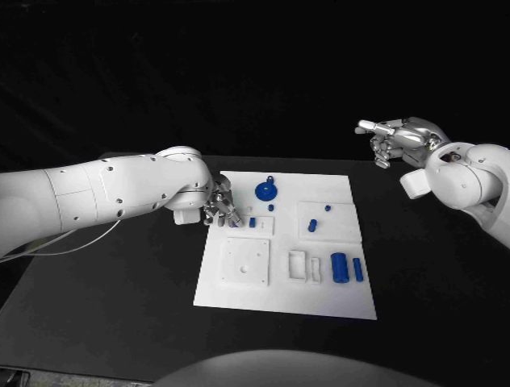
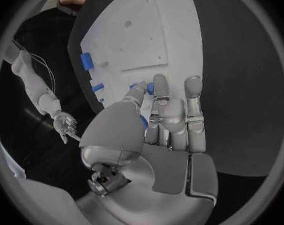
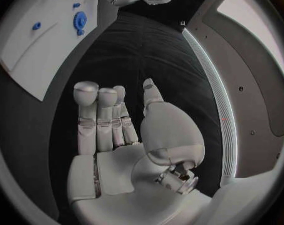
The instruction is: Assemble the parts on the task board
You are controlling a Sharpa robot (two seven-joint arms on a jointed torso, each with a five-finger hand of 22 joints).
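The white task board point(image 1: 325, 302) lies in the middle of the black table. My left hand point(image 1: 217, 208) hovers at the board's left edge, and in the left wrist view its thumb and fingers pinch a small blue part point(image 2: 149, 88). A round blue part point(image 1: 265, 191) lies at the board's far side. Two small blue pegs point(image 1: 312, 225) stand near the middle. Two blue bars point(image 1: 340, 267) lie near the right edge. My right hand point(image 1: 395, 137) is raised beyond the board's far right corner, its fingers point(image 3: 98, 117) curled, holding nothing.
White raised blocks and recesses point(image 1: 246, 260) cover the board's near half. A thin white cable point(image 1: 63, 242) trails from my left arm over the table on the left. Bare black table point(image 1: 104, 306) lies on both sides of the board.
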